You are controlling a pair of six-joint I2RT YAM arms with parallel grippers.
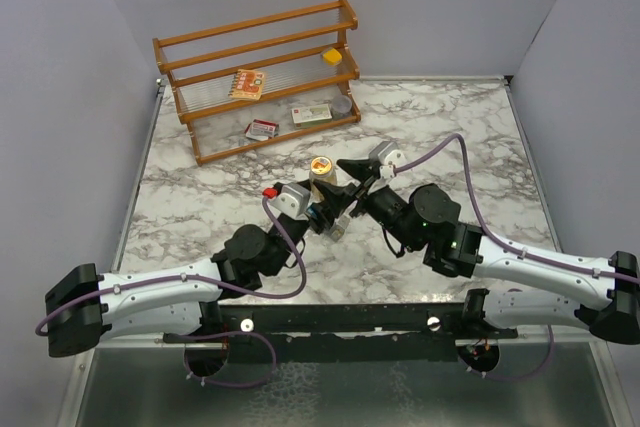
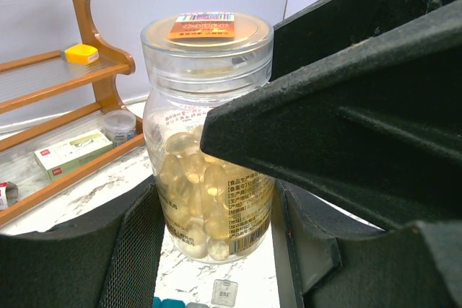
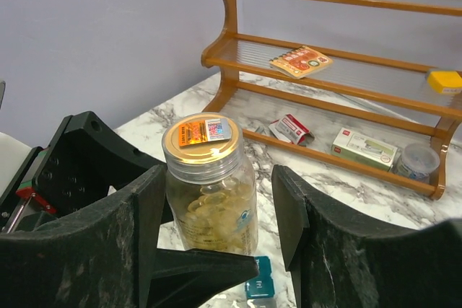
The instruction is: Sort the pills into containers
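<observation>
Mid-table, your left gripper [image 2: 213, 250] pinches the pill bottle [image 2: 206, 142] by its body. Right gripper [image 3: 216, 192] is spread around the lid [image 3: 202, 135], with a gap on one side. Risk: if you twist on a loose or off-centre grip, the bottle slips or tips and pills [image 2: 195, 178] scatter. Containers [image 3: 260, 279] sit well below the bottle, so a drop knocks them.

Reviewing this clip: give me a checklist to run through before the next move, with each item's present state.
1. Hold: left gripper fingers sit against both sides of the pill bottle: ok.
2. Clearance: right gripper straddles the bottle, jaws open: ok.
3. Access to pills: lid is on the bottle: not ok.
4. Target: containers lie on the table, well below the bottle: ok.
5. Compartments open: cannot tell.
</observation>
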